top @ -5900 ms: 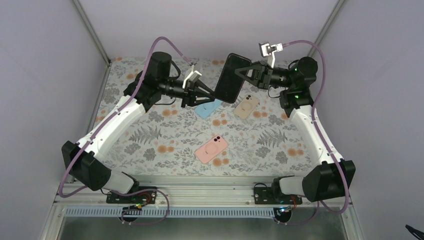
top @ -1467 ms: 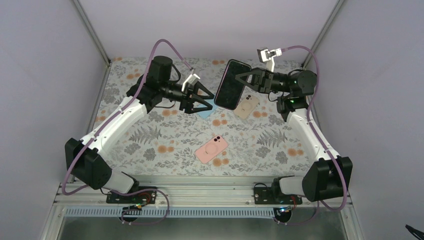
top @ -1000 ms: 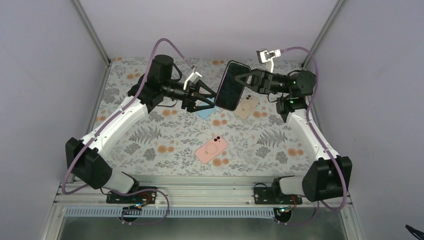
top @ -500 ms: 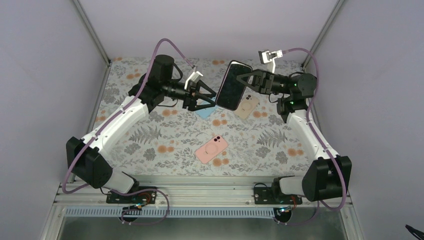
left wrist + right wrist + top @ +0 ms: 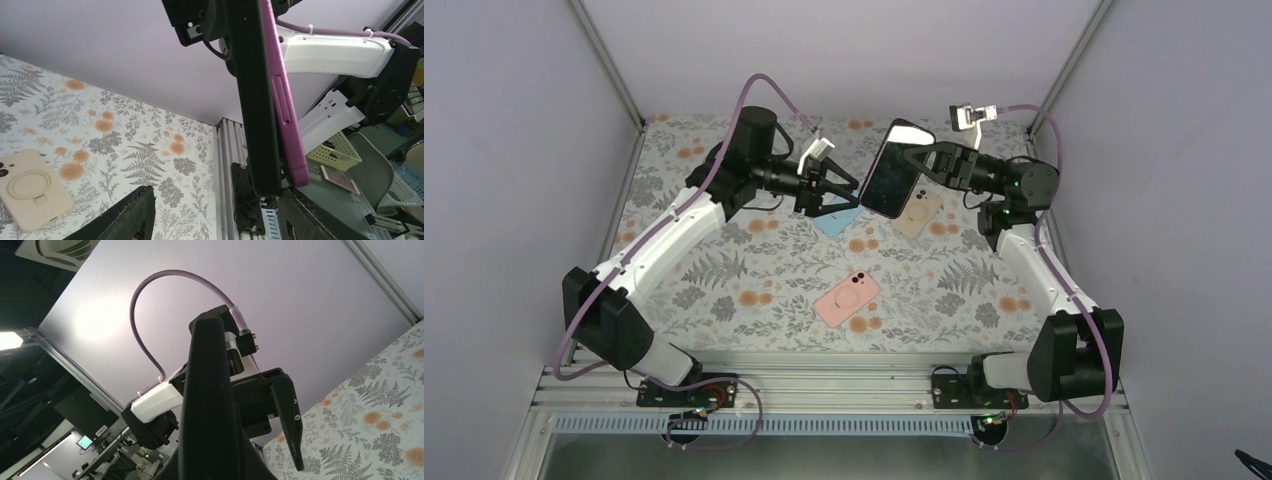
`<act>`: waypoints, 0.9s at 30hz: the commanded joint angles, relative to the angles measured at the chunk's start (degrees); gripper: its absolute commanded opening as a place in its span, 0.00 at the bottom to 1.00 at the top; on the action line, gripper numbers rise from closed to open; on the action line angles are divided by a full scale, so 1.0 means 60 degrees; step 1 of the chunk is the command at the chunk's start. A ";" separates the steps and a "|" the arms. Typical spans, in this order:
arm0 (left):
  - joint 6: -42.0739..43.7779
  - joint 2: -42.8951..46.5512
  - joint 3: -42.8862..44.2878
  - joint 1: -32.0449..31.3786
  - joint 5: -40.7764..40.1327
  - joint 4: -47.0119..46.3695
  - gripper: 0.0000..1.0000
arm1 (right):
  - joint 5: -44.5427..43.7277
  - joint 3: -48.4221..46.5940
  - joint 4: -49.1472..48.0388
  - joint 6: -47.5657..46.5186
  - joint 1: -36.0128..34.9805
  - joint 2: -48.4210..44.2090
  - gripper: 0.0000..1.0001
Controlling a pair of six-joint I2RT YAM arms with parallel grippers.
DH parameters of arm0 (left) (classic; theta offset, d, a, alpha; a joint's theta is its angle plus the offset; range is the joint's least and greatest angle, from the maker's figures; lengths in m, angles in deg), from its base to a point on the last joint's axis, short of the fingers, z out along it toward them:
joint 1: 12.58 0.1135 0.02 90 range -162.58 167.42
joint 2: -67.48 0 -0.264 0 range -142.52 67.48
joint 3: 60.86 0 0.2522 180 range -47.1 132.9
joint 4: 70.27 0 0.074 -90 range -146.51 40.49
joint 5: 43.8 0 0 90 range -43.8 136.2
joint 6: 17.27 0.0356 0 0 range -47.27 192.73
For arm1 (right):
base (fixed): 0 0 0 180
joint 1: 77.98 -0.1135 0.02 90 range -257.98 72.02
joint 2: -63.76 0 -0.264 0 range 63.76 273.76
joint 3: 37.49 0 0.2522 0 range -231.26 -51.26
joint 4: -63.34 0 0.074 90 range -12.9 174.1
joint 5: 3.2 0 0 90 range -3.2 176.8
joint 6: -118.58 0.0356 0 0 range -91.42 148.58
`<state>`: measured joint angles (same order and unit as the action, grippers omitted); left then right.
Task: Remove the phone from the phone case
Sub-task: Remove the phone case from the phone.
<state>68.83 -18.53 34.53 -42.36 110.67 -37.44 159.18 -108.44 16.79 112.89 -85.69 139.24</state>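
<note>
My right gripper (image 5: 908,168) is shut on a black phone (image 5: 885,180) in a purple case and holds it upright, high above the far middle of the table. In the left wrist view the phone (image 5: 254,100) shows edge-on with the purple case (image 5: 284,105) against its back. My left gripper (image 5: 856,195) is open just left of the phone. In that view its gripper (image 5: 220,220) has the phone's lower end between its fingers, close to the right one, apart from both. In the right wrist view the phone (image 5: 210,400) fills the middle, gripped by my right gripper (image 5: 216,462).
A blue case (image 5: 839,222), a beige case with a ring (image 5: 917,212) and a pink case (image 5: 848,299) lie on the floral tablecloth (image 5: 724,290). The beige case also shows in the left wrist view (image 5: 27,187). Walls close in on three sides.
My left gripper opened wider and stayed by the phone's left edge. My right gripper tilted the phone and shifted it slightly right.
</note>
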 commanded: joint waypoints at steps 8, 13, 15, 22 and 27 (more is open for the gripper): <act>-0.0375 -0.0705 0.0153 0.0027 -0.2368 -0.0300 0.60 | 0.0142 0.0035 -0.1926 0.1484 -0.0709 -0.0172 0.03; -0.0410 -0.0881 0.0424 0.0066 -0.2516 -0.0227 0.59 | 0.0338 0.0174 -0.1753 0.1168 -0.1014 -0.0167 0.03; -0.0496 -0.0912 0.0563 0.0105 -0.2308 -0.0284 0.58 | 0.0473 0.0239 -0.1399 0.0809 -0.1139 -0.0182 0.03; -0.0511 -0.0856 0.0986 0.0242 -0.1608 -0.0438 0.58 | 0.0816 0.0353 -0.0174 -0.0447 -0.1426 -0.0298 0.03; -0.0083 -0.0828 0.1418 0.0245 -0.1285 -0.0138 0.57 | 0.1029 0.0219 0.1864 -0.2310 -0.1602 -0.0376 0.04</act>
<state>66.95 -21.90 39.42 -42.31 108.55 -35.48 156.45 -106.46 19.72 105.44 -91.15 139.77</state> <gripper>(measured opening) 0.575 0.093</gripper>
